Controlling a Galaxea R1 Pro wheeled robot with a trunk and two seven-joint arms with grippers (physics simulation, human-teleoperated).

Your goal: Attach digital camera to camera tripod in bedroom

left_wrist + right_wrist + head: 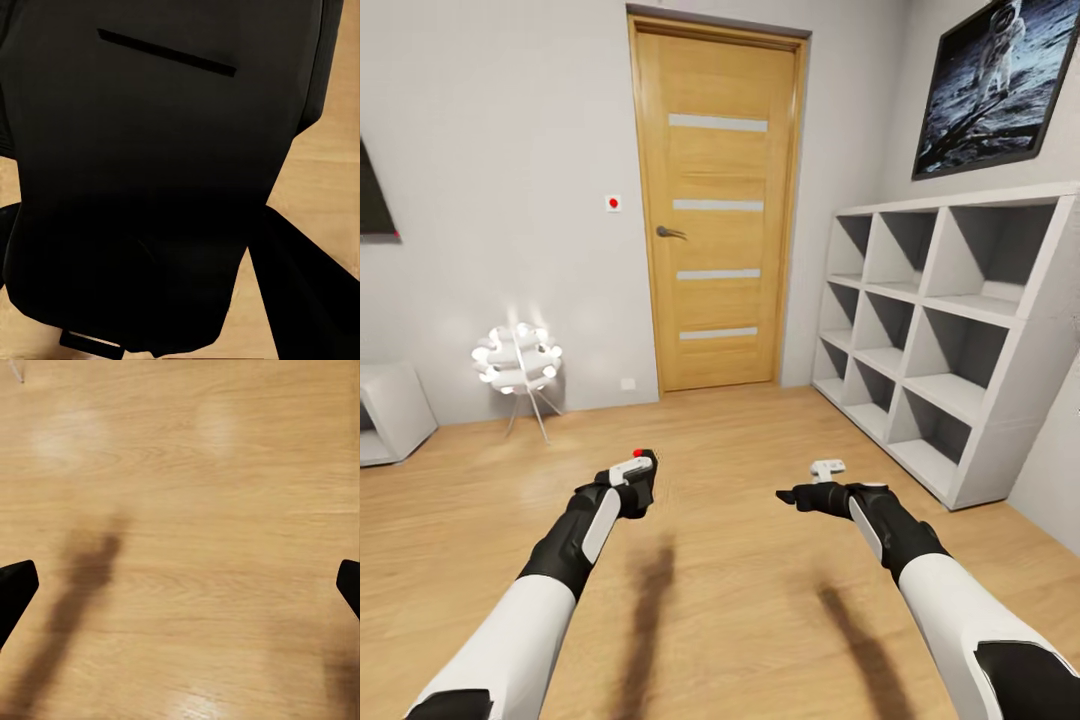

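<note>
Apparently left gripper clasps digital camera; right gripper spread.

We note a closed wooden door; white cube shelves beside it; a lit lamp; a framed astronaut picture.

The door is yellow-brown wood with four pale stripes, the floor is light wood, the shelves are white, and the digital camera is black with a red dot.
</note>
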